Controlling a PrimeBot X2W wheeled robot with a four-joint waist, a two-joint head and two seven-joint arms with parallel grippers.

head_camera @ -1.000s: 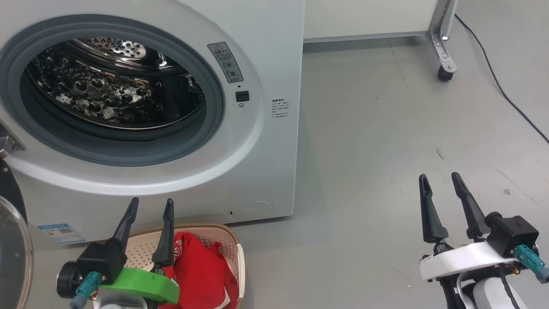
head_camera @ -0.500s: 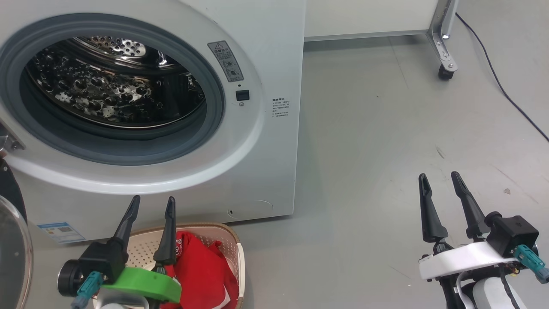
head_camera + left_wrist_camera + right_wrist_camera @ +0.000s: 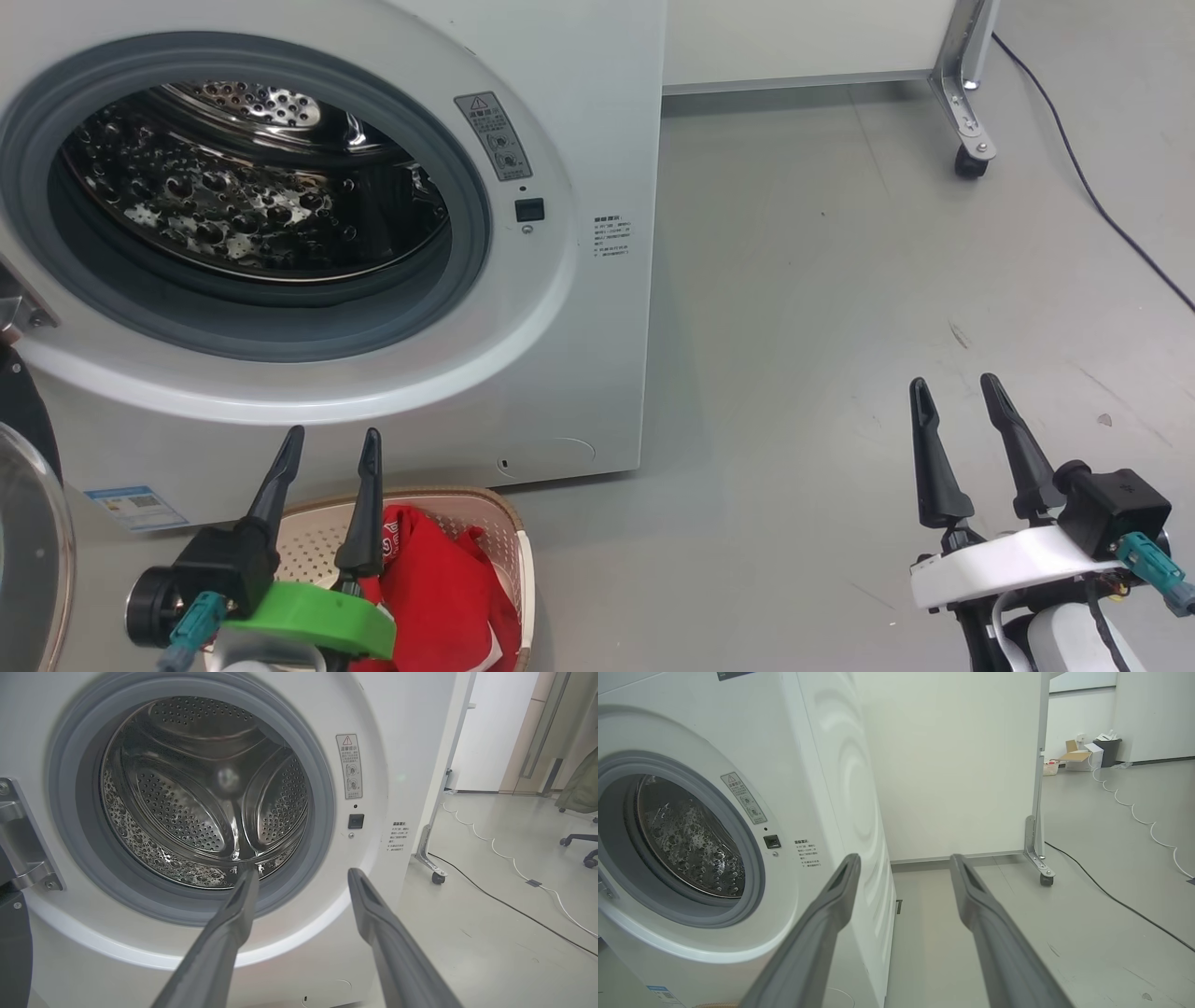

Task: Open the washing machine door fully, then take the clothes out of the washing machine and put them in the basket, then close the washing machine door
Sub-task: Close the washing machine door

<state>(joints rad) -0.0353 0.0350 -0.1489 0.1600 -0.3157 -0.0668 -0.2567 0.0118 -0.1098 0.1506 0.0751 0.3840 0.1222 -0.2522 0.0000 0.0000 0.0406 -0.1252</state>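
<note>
The white washing machine (image 3: 560,355) stands with its steel drum (image 3: 243,196) exposed, and I see no fabric inside it. The left wrist view looks straight into the bare drum (image 3: 205,798). The washing machine door (image 3: 23,551) hangs swung open at the far left edge, only part of its glass showing. Below the machine, the cream basket (image 3: 467,492) holds the red clothes (image 3: 439,588). My left gripper (image 3: 334,434) hovers open over the basket's left part, holding nothing. My right gripper (image 3: 952,383) stands open over bare floor to the right, well clear of the machine.
A white panel on a metal leg with a caster (image 3: 969,163) stands behind the machine at the right. A black cable (image 3: 1102,215) runs across the grey floor there. An office chair base (image 3: 579,842) sits far to the right in the left wrist view.
</note>
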